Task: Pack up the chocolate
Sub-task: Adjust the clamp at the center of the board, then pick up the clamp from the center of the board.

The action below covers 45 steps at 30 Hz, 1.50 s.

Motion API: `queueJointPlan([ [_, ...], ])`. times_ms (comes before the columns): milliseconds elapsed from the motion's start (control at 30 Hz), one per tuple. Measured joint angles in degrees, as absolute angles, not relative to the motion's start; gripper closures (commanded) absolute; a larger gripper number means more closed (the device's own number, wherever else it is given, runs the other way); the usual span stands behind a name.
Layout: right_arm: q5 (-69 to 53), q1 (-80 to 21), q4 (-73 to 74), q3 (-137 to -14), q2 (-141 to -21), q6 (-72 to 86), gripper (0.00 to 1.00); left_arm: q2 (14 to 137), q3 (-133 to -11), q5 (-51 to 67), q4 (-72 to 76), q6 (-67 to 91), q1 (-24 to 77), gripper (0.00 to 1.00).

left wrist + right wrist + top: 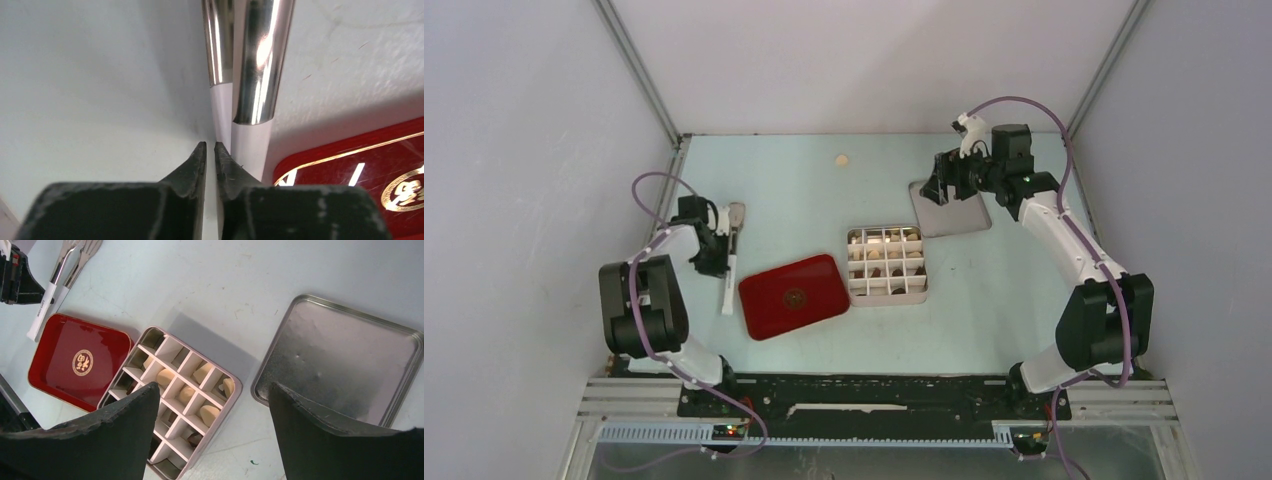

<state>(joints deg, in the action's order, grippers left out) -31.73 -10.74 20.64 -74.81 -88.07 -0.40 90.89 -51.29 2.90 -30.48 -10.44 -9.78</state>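
The chocolate (876,254) lies as cream and dark brown pieces in the compartments of a divided tin box (921,268) at the table's middle. In the right wrist view cream pieces (210,415) and a dark one (195,439) show in the box (235,390). One cream piece (843,159) lies alone at the far side. My right gripper (936,190) (214,386) is open and empty, above the tin lid (959,215) (345,355) and the box's far right corner. My left gripper (714,252) (210,144) is shut and empty, beside the tongs (732,250) (250,75).
A red tray (794,295) with a round gold emblem lies left of the box and holds nothing; it also shows in the left wrist view (360,165) and the right wrist view (60,355). The tongs, with steel arms and white handles, lie left of the tray. Grey walls enclose the table.
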Motion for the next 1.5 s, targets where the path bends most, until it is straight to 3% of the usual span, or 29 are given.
queueJointPlan([
  [100,-32.01,-10.72,20.56,-74.81,-88.07,-0.43,0.18,91.44,-52.31,4.56,-30.20,-10.50,-9.89,1.00],
  [367,-35.51,-10.63,20.10,-74.17,-88.36,-1.78,0.18,90.43,-52.42,8.16,-30.57,-12.49,-9.89,1.00],
  [700,-43.46,-11.22,19.68,-72.58,-88.51,-6.22,0.18,78.98,-60.07,11.64,-32.47,-16.71,-3.95,0.99],
  [733,-43.97,-11.51,19.68,-72.58,-88.51,-6.74,0.18,78.30,-60.45,11.11,-32.56,-16.84,-2.63,0.94],
  [833,-44.99,-12.01,19.70,-72.58,-88.51,-7.75,0.18,77.78,-60.55,9.67,-32.95,-15.25,-0.51,0.64],
  [933,-45.56,-12.40,19.70,-72.58,-88.62,-8.29,0.17,78.30,-60.45,8.29,-33.71,-10.66,-1.80,0.51],
  [1133,-46.17,-12.40,19.73,-72.58,-89.80,-8.56,0.17,81.17,-59.11,5.65,-32.80,-5.76,-6.83,0.47],
  [1500,-46.44,-12.21,19.81,-72.58,-90.89,-8.64,0.16,90.28,-57.17,4.67,-30.13,-3.84,-7.03,0.50],
])
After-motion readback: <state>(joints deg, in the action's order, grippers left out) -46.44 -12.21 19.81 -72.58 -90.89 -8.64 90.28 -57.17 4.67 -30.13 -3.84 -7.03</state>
